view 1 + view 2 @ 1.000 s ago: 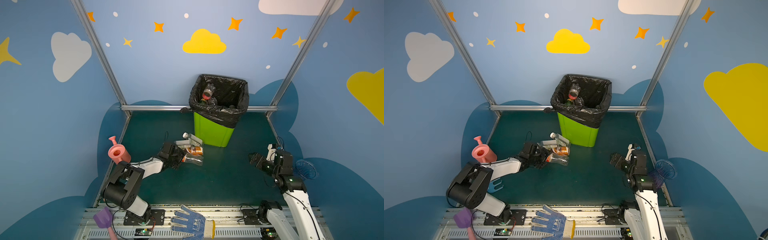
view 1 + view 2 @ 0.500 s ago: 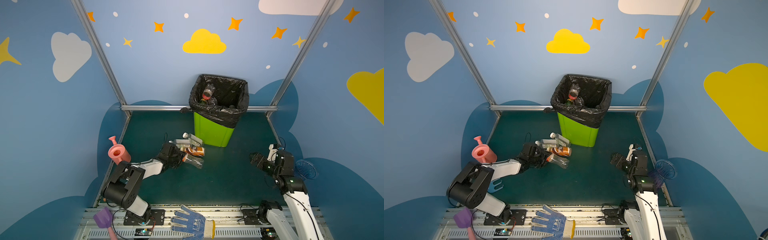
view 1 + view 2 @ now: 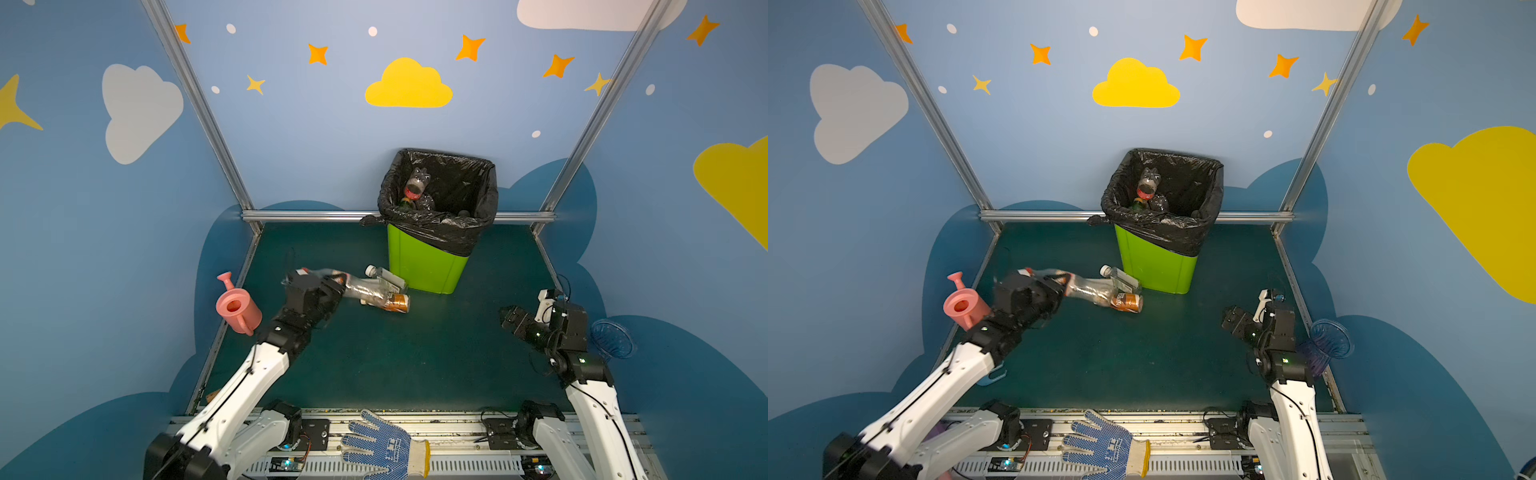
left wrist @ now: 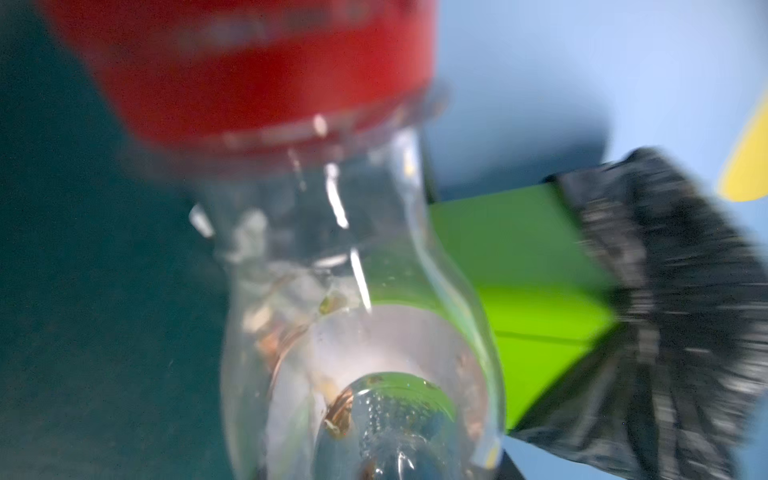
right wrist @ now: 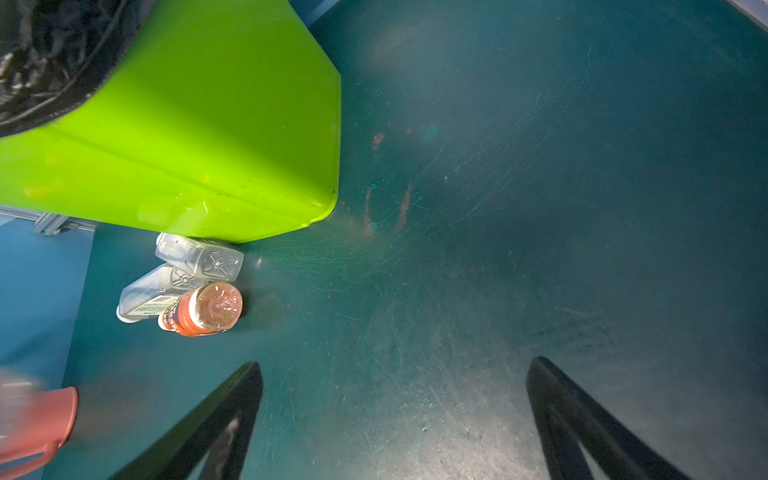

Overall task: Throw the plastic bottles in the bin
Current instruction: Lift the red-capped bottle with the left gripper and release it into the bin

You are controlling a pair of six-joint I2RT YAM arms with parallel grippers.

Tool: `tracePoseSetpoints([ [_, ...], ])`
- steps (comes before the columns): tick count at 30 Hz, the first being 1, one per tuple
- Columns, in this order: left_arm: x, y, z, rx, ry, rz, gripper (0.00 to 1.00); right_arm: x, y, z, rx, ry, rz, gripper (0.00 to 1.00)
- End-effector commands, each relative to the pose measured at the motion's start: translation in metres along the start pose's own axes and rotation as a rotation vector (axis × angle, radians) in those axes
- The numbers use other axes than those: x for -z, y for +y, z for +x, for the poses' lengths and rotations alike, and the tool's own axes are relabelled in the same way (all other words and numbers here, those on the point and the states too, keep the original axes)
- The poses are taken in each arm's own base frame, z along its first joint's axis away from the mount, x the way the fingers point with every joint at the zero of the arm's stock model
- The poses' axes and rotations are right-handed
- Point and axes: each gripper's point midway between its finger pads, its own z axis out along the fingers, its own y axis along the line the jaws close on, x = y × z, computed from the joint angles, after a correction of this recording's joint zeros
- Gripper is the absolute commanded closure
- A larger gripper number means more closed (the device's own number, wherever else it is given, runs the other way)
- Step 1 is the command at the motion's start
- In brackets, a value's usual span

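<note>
In a top view, left of centre, the left pincer pinches a red-labelled bottle. We should raise it above the rim of the bin before releasing.

Left wrist view: the bottle sits mid-frame, the bin at right.

Right wrist view: the right pincer is spread, with loose bottles at left.

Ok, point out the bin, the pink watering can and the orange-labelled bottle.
bin (image 3: 419, 266): a top view, green front wall.
pink watering can (image 3: 249, 318): a top view, body.
orange-labelled bottle (image 5: 183, 324): right wrist view, orange label.
</note>
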Motion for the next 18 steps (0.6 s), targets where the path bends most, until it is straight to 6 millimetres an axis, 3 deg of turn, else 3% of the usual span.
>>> tracePoseSetpoints([
  [1, 0.075, -0.082, -0.078, -0.207, -0.283, 0.109, 0.48, 0.004, 0.007, -0.013, 0.019, -0.033, -0.023, 0.02],
  [3, 0.12, -0.136, -0.107, -0.294, -0.402, 0.205, 0.47, 0.003, 0.009, -0.014, 0.014, -0.036, -0.031, 0.02],
  [6, 0.166, -0.197, -0.128, -0.348, -0.507, 0.354, 0.46, 0.003, 0.01, -0.014, 0.007, -0.035, -0.04, 0.02],
  [7, 0.172, -0.212, -0.13, -0.354, -0.521, 0.399, 0.46, 0.004, 0.011, -0.015, 0.006, -0.039, -0.043, 0.02],
  [9, 0.162, -0.23, -0.13, -0.352, -0.506, 0.456, 0.46, 0.005, 0.012, -0.015, 0.004, -0.043, -0.048, 0.02],
  [11, 0.125, -0.24, -0.12, -0.328, -0.421, 0.499, 0.46, 0.008, 0.012, -0.015, 0.004, -0.052, -0.051, 0.02],
  [13, 0.058, -0.238, -0.101, -0.312, -0.304, 0.468, 0.45, 0.01, 0.014, -0.016, 0.001, -0.061, -0.059, 0.02],
  [16, -0.043, -0.24, -0.039, -0.404, -0.084, 0.36, 0.39, 0.011, 0.018, -0.017, -0.002, -0.059, -0.079, 0.02],
  [18, -0.08, -0.256, 0.001, -0.45, 0.042, 0.375, 0.32, 0.012, 0.019, -0.018, -0.001, -0.056, -0.081, 0.02],
])
